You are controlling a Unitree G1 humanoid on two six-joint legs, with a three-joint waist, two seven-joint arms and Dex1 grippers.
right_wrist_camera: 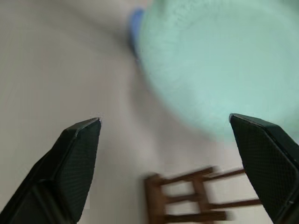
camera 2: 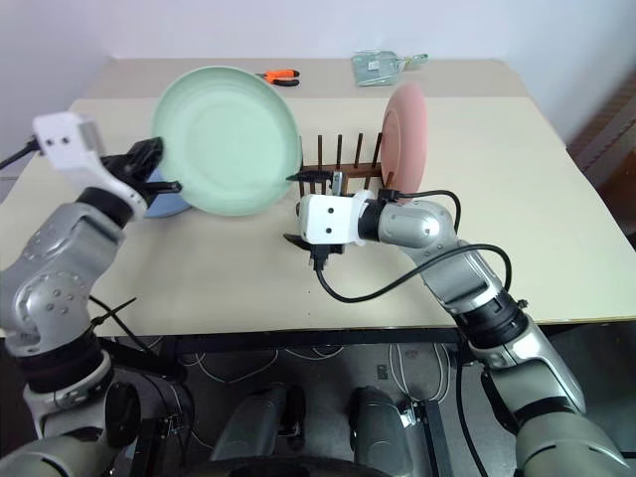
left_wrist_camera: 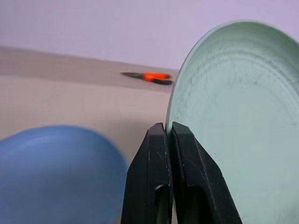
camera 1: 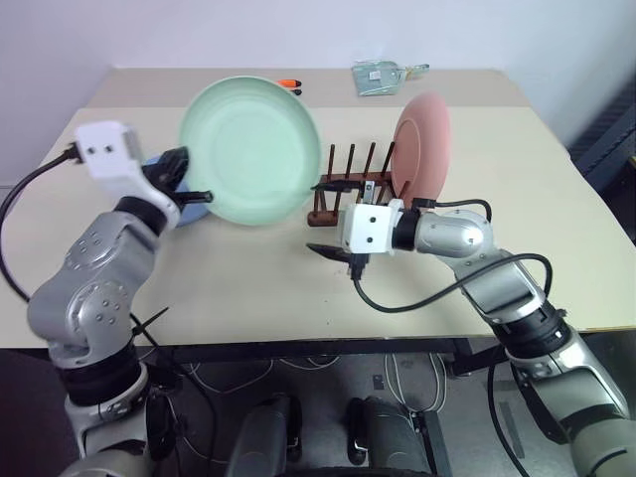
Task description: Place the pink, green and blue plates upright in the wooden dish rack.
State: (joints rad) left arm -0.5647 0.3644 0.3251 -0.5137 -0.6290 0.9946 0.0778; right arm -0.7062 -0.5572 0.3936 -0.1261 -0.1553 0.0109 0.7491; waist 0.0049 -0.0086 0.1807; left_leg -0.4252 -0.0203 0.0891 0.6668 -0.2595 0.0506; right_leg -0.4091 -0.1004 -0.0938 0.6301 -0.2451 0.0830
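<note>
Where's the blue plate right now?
The blue plate lies flat on the table's left side, behind the left gripper and the lifted green plate.

matte green plate [camera 1: 253, 149], wooden rack [camera 1: 350, 184]

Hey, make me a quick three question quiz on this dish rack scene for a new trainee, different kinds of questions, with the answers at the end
1. True or false: the pink plate already stands upright in the wooden dish rack.
2. Multiple choice: what is the left gripper shut on? A) the blue plate B) the green plate C) the orange-handled pliers
3. Fill in: the right gripper hangs in front of the rack with its fingers ____.

Key
1. True. It stands on edge at the rack's right end.
2. B. It pinches the rim of the green plate, lifted off the table; the blue plate lies flat below, and the pliers lie at the far edge.
3. Open, holding nothing.
</note>
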